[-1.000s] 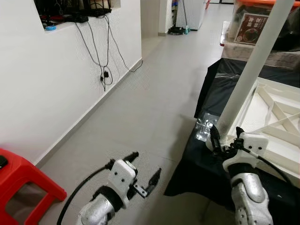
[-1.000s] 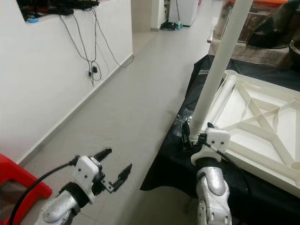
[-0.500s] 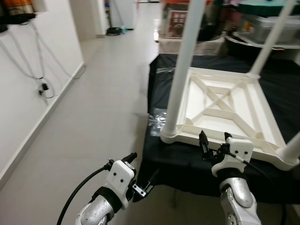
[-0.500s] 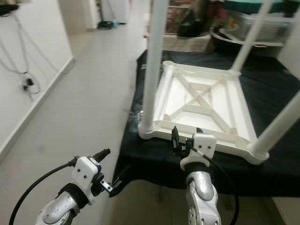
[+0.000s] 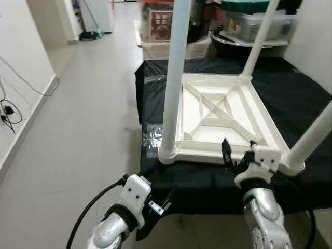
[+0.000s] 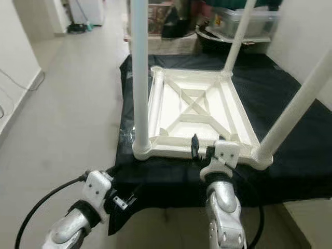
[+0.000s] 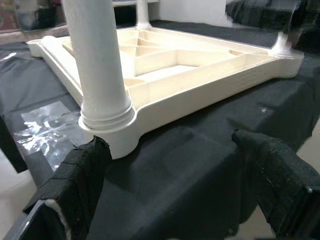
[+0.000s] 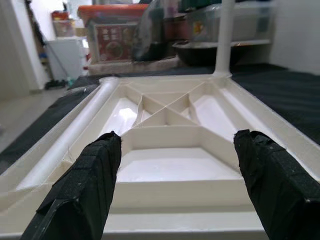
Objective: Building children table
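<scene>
Your right gripper (image 5: pixel 239 155) stands with its 2 black fingers spread wide and holding nothing, poised at the near edge of the cream plastic children's table (image 5: pixel 223 116); in the right wrist view the padded fingertips (image 8: pixel 85 192) frame the table's ribbed underside without touching it. Your left gripper (image 7: pixel 175 195) is also spread wide and empty, low down at the near left corner of the black cloth-covered surface (image 5: pixel 306 91), its pads (image 7: pixel 82 172) on either side of the table's near left corner but apart from it. The table lies upside down on that black cloth, its rectangular top facing down and its underside up, showing a raised rim and diagonal ribs crossing in an X at the middle. You can see 3 round white legs standing up from its corners: the near left leg (image 5: pixel 174 78), the far right leg (image 5: pixel 259 39) and the near right leg (image 5: pixel 314 135). Along the left rim a 4th white tube (image 8: pixel 82 135) lies flat, which the right wrist view shows plainly. The left wrist view gives you the ringed collar where the near left leg meets its corner socket, and a crumpled clear plastic bag (image 7: pixel 42 127) lying on the cloth just beside that corner. Boxes and a lidded clear storage bin (image 5: pixel 257 23) sit beyond the table.
</scene>
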`<state>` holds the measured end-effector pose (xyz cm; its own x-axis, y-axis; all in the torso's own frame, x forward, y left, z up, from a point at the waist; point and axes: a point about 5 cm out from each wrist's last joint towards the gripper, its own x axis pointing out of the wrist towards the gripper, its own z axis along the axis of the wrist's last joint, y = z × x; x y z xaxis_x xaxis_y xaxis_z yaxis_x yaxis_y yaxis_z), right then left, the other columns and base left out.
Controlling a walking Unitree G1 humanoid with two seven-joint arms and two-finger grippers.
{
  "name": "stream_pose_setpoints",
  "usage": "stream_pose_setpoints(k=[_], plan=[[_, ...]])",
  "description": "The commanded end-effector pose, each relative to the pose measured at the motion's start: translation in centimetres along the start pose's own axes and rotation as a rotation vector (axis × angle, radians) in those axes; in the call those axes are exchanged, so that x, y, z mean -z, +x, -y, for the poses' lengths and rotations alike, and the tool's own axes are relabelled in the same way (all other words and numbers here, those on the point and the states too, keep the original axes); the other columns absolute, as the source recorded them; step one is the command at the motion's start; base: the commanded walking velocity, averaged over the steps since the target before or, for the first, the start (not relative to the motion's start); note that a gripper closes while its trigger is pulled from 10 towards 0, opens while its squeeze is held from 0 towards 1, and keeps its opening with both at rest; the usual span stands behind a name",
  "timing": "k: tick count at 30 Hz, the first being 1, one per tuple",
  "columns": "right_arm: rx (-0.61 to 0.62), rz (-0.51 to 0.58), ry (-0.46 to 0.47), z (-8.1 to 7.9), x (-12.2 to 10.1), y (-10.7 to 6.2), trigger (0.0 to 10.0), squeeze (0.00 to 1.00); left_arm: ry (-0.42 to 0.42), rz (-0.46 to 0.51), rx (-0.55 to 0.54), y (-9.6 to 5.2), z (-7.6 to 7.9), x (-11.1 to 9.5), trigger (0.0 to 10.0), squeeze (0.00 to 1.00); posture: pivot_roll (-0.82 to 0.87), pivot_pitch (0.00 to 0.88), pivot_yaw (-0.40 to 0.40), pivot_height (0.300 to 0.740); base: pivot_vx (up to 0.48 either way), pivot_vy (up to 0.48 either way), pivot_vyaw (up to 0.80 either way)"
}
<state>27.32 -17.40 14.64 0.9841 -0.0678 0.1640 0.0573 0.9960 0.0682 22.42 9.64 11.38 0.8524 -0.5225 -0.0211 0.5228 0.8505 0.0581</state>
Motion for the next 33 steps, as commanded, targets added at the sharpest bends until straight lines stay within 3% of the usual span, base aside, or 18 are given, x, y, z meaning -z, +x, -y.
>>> stream_pose_setpoints(k=[1, 13, 16, 24, 27, 28, 31, 32, 33], plan=[[-0.006, -0.014, -0.014, -0.1, 0.3, 0.1, 10.0, 0.00, -0.022, -0.033, -0.015, 0.1, 0.0, 0.5, 10.0, 0.00, 0.09, 0.046, -0.025, 0.740, 0.000, 0.000, 0.00], [-0.028, -0.038, -0.003, -0.4, 0.6, 0.3, 10.0, 0.00, -0.043, -0.037, -0.018, 0.1, 0.0, 0.6, 10.0, 0.00, 0.08, 0.039, -0.024, 0.740, 0.000, 0.000, 0.00], [-0.078, -0.051, 0.042, -0.7, 0.6, 0.8, 10.0, 0.00, -0.045, -0.039, -0.018, 0.0, 0.0, 0.7, 10.0, 0.00, 0.08, 0.038, -0.022, 0.740, 0.000, 0.000, 0.00], [-0.166, -0.077, 0.007, 1.2, 0.4, 3.2, 10.0, 0.00, -0.045, -0.040, -0.020, 0.0, 0.1, 0.6, 10.0, 0.00, 0.09, 0.039, -0.025, 0.740, 0.000, 0.000, 0.00], [-0.272, -0.120, -0.024, 2.8, 0.4, 4.4, 10.0, 0.00, -0.046, -0.040, -0.022, -0.1, 0.2, 0.6, 10.0, 0.00, 0.09, 0.044, -0.027, 0.740, 0.000, 0.000, 0.00], [-0.434, -0.173, 0.008, 4.2, -0.2, 5.3, 10.0, 1.00, -0.048, -0.039, -0.021, -0.3, 0.2, 0.5, 10.0, 0.00, 0.09, 0.051, -0.028, 0.740, 0.000, 0.000, 0.00], [-0.500, -0.202, 0.021, 4.6, -0.5, 5.5, 10.0, 1.00, -0.049, -0.038, -0.020, -0.3, 0.3, 0.5, 10.0, 0.00, 0.09, 0.051, -0.028, 0.740, 0.000, 0.000, 0.00], [-0.601, -0.221, 0.047, 5.1, -1.1, 5.7, 10.0, 0.00, -0.051, -0.032, -0.018, -0.4, 0.4, 0.4, 10.0, 0.00, 0.10, 0.058, -0.026, 0.740, 0.000, 0.000, 0.00], [-0.669, -0.237, 0.058, 5.4, -1.6, 5.9, 10.0, 0.00, -0.052, -0.027, -0.016, -0.5, 0.4, 0.3, 10.0, 0.00, 0.10, 0.064, -0.030, 0.740, 0.000, 0.000, 0.00]])
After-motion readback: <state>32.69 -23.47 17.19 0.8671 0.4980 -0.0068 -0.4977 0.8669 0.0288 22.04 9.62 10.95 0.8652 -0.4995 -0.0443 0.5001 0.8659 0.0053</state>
